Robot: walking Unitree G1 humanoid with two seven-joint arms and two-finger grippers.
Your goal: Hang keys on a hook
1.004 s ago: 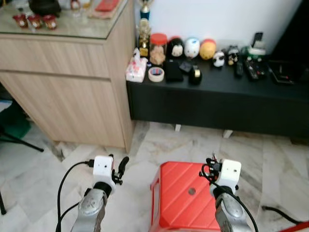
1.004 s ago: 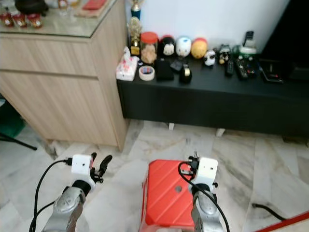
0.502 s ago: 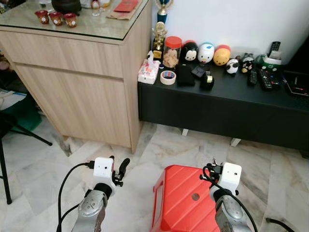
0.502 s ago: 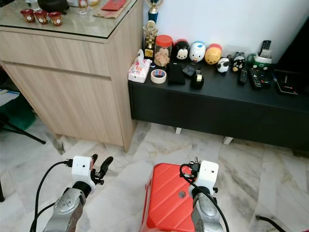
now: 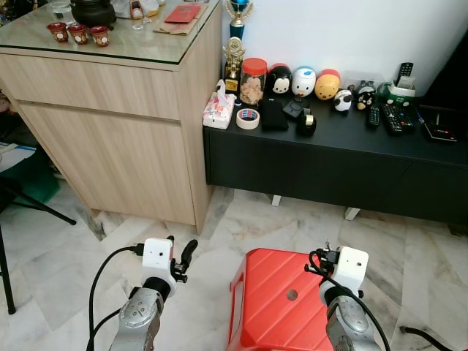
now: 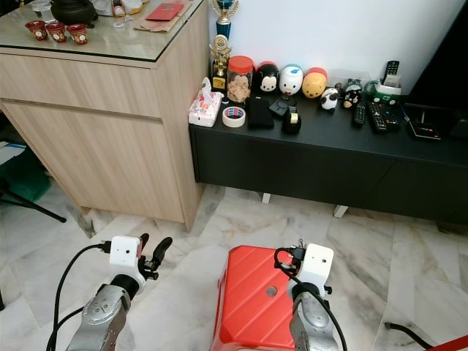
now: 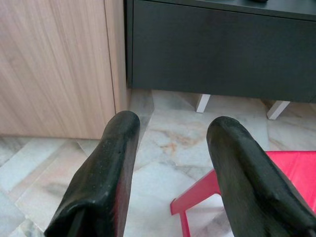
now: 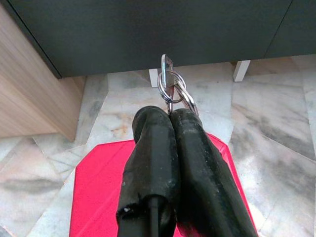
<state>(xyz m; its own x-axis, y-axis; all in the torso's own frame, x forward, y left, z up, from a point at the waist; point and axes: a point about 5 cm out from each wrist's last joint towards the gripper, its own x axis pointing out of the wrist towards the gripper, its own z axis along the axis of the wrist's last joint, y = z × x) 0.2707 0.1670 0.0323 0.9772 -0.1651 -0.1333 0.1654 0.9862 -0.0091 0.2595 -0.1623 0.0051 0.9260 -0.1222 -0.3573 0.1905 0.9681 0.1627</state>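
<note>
From the head camera, the robot is standing over a marble floor (image 5: 66, 256), facing a light wooden cabinet (image 5: 110, 124) with a glass top and, beside it, a low black console (image 5: 329, 157) crowded with small figurines, a roll of tape (image 5: 248, 118) and remote controls. A red plastic stool (image 5: 274, 303) is sitting just below the right arm. The left gripper (image 5: 183, 257) is hovering over bare floor, to the left of the stool.

In the left wrist view, that gripper's two black fingers (image 7: 106, 173) are spreading wide apart, holding nothing.

In the right wrist view, the right gripper (image 8: 169, 114) is pressing its fingers together on a silver key ring (image 8: 171, 89) (the keys themselves cannot be made out), which is sticking out past the fingertips above the stool.
</note>
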